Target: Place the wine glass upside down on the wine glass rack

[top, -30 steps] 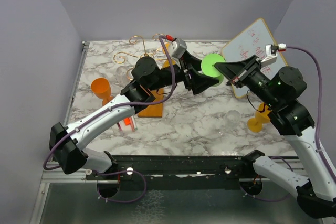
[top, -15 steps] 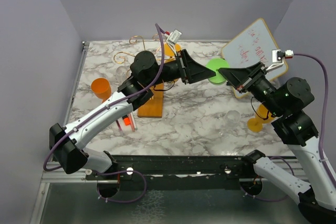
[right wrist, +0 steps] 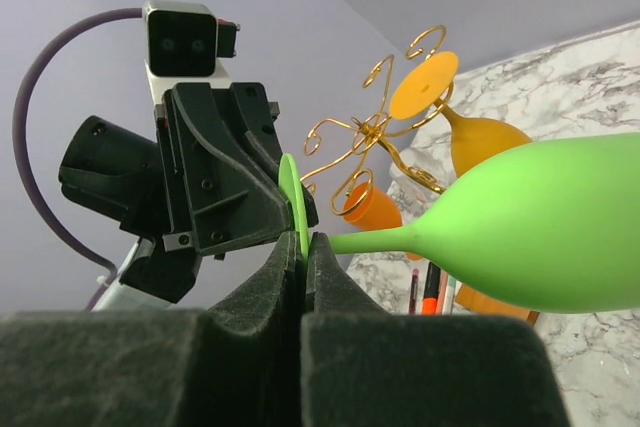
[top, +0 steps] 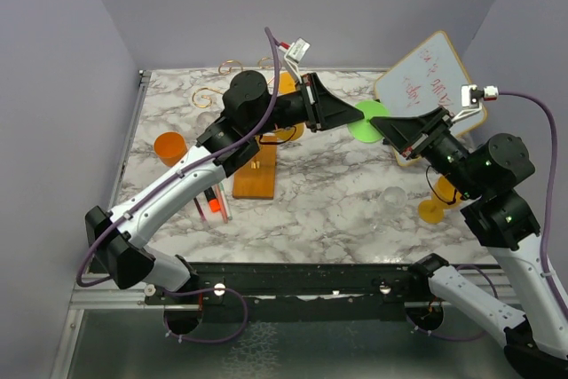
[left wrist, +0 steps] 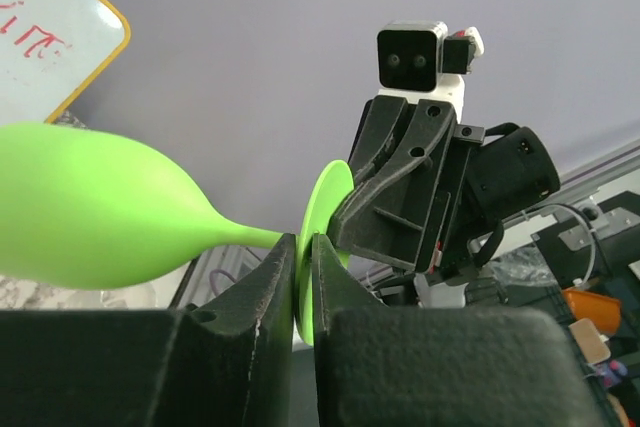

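Top view: the glass (top: 364,122) hangs upside down in mid-air over the surface (top: 337,206), near the rack (top: 254,179) but not on it. The left tool (top: 351,115) and right tool (top: 376,123) meet at its foot. Looks like a handoff.

Left wrist: the left tool (left wrist: 303,247) is pinched narrow on the foot's rim, with the bowl off to the side.

Right wrist: the right tool (right wrist: 303,247) is clamped on the same foot, rack (right wrist: 375,132) behind.

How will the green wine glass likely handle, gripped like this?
Probably light, stiff plastic: the green wine glass looks opaque, unlike glass. Its bowl hangs out from the right gripper and left gripper on the thin stem, so it may pivot. The smooth flat foot could slip.
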